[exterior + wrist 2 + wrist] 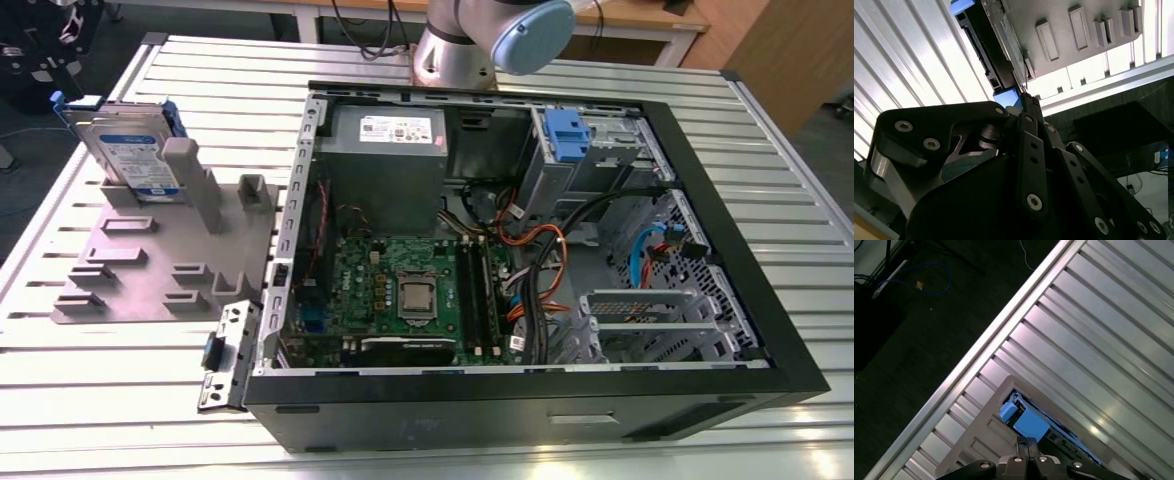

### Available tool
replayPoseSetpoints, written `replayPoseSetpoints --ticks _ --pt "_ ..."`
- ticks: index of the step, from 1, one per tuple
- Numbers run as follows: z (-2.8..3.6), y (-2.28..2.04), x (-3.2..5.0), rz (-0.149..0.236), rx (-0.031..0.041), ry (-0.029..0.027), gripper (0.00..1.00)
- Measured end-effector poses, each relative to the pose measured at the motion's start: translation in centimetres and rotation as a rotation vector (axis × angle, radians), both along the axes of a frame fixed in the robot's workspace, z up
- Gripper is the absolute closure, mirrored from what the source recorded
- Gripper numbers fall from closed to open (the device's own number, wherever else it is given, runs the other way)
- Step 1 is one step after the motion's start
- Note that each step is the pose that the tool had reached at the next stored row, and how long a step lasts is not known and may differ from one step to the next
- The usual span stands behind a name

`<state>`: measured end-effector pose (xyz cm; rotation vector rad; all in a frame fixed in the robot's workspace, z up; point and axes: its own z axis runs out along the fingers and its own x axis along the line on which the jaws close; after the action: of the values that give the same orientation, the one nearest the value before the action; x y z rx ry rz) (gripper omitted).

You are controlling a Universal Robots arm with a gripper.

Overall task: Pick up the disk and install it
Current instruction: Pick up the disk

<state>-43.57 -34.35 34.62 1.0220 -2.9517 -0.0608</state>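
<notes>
the disk (134,152) stands upright in the grey stand (134,275). the gripper (1027,442) hovers near the disk's blue end at that stand, jaws pinched together and empty. a clean grasp likely needs them spread and squared to the disk's flat faces.

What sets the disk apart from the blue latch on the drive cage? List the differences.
The disk stands upright in the grey holder outside the computer case; the blue latch sits inside it on the drive cage. The disk is silver with a label and blue rails; the latch is all blue. The disk is larger. Both carry blue plastic.
</notes>
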Motion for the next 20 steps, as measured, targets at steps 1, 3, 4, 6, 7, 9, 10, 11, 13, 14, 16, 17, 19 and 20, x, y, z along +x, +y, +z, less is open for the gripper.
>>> replayPoseSetpoints --ticks 1,3,4,6,7,9,10,11,13,14,16,17,19,20 --pt "0.0 0.0 0.0 0.0 0.0 0.0 0.89" --pt "0.0 0.0 0.0 0.0 0.0 0.0 0.89" --pt "0.0 0.0 0.0 0.002 0.0 0.0 0.89" --pt "0.0 0.0 0.0 0.005 0.0 0.0 0.89" --pt "0.0 0.0 0.0 0.007 0.0 0.0 0.89" --pt "0.0 0.0 0.0 0.01 0.0 0.0 0.89" --pt "0.0 0.0 0.0 0.013 0.0 0.0 0.89" --pt "0.0 0.0 0.0 0.015 0.0 0.0 0.89" --pt "0.0 0.0 0.0 0.018 0.0 -0.0001 0.89" --pt "0.0 0.0 0.0 0.018 0.0 0.0 0.89" --pt "0.0 0.0 0.0 0.019 0.0 0.0 0.89" --pt "0.0 0.0 0.0 0.019 0.0 0.0 0.89" --pt "0.0 0.0 0.0 0.02 0.0 0.0 0.89" --pt "0.0 0.0 0.0 0.021 0.0 0.0 0.89"
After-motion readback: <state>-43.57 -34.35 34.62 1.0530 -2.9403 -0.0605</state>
